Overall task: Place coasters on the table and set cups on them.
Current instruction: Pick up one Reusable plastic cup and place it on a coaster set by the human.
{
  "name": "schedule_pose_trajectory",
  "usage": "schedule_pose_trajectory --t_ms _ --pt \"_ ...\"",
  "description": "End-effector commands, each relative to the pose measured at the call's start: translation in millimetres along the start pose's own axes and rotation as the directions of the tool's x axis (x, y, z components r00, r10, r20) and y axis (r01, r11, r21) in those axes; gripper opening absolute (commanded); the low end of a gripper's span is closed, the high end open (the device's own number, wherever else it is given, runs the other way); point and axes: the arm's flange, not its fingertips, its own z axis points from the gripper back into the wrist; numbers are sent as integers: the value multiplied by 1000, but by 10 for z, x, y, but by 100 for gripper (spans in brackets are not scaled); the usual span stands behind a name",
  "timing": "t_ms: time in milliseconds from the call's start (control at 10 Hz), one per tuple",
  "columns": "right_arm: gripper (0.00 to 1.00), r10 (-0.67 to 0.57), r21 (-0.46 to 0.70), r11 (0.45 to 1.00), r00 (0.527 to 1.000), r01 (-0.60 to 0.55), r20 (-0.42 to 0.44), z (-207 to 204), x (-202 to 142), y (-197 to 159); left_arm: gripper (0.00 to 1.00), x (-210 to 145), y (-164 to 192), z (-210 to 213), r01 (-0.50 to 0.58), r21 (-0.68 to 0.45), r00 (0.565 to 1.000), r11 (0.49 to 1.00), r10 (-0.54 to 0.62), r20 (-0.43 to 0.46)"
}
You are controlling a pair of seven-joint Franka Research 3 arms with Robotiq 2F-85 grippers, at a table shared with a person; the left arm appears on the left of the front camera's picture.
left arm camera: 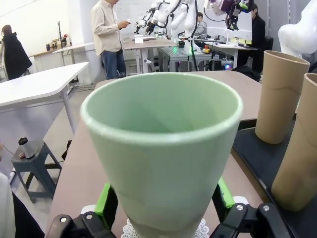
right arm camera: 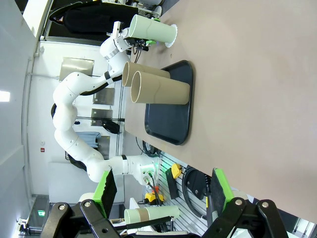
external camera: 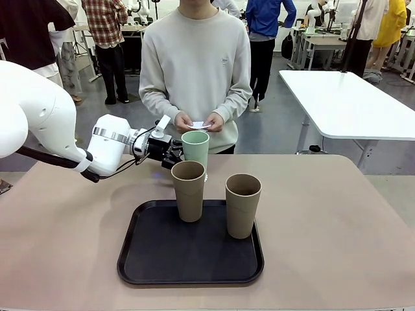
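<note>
A pale mint cup (external camera: pixel 195 150) stands upright on the beige table (external camera: pixel 337 220), just beyond the tray, on a lacy white coaster (left arm camera: pixel 130 231). My left gripper (external camera: pixel 174 154) is open, its green pads (left arm camera: pixel 106 202) flanking the cup's lower part (left arm camera: pixel 163 163) on both sides. Two tan cups (external camera: pixel 188 191) (external camera: pixel 243 205) stand on the black tray (external camera: pixel 149 259). Across the table, a person's hands hold more white coasters (external camera: pixel 201 124). In the right wrist view my right gripper (right arm camera: pixel 162 196) is open with nothing between its fingers, off beyond the table's side.
The tray sits at the table's middle front. The beige top is bare to the left and right of it. A glossy white table (external camera: pixel 350 97) stands at the back right, with other people and tables farther off.
</note>
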Motion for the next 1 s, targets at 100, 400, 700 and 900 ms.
schedule_pose_trajectory --t_ms 100,400,700,900 --pt "100 3 7 1000 1000 -3 14 -4 18 -11 100 20 76 -31 -26 -7 999 1000 26 -20" --pt "100 3 7 1000 1000 -3 14 -4 18 -11 100 29 78 -17 -35 -13 999 999 35 -18" --pt "100 3 7 1000 1000 -3 14 -4 18 -11 100 28 69 6 -62 -31 997 998 61 -41" --pt "100 3 7 1000 1000 -3 14 -4 18 -11 100 29 75 35 -67 -37 997 997 66 -41"
